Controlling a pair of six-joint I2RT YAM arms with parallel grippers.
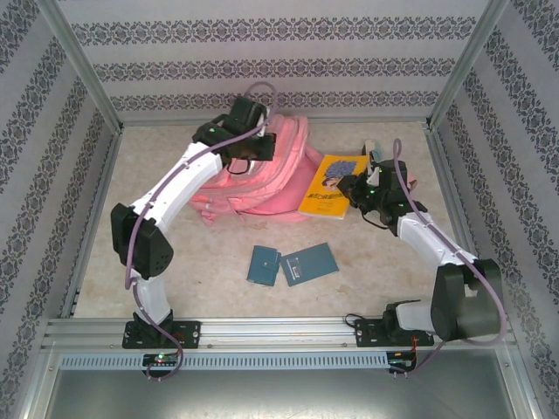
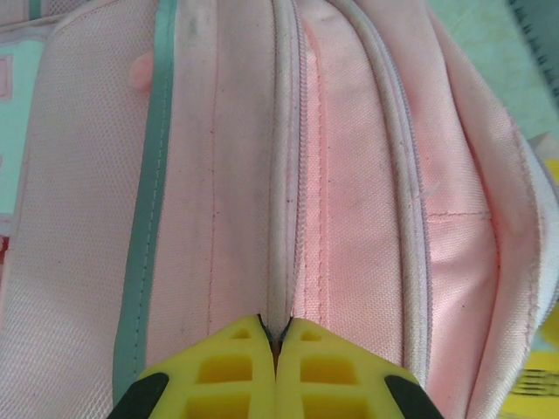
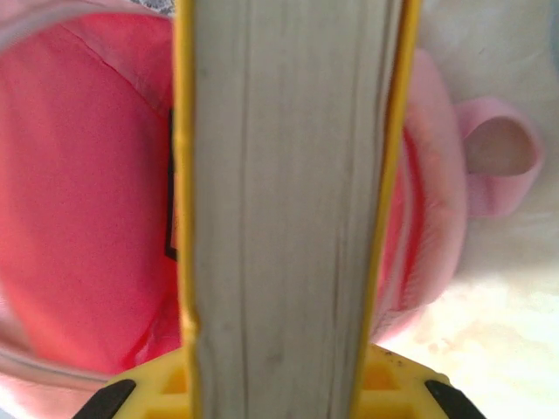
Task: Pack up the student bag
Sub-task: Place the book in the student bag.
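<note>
Though cover-side overhead, book [image 3: 279, 218] edge-on close-up.

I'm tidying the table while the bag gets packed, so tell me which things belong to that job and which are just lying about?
In the job: student bag, pinched by the left gripper; yellow book, held by the right gripper.
Lying about: two blue booklets, flat on the table, untouched; possibly packed later.
</note>
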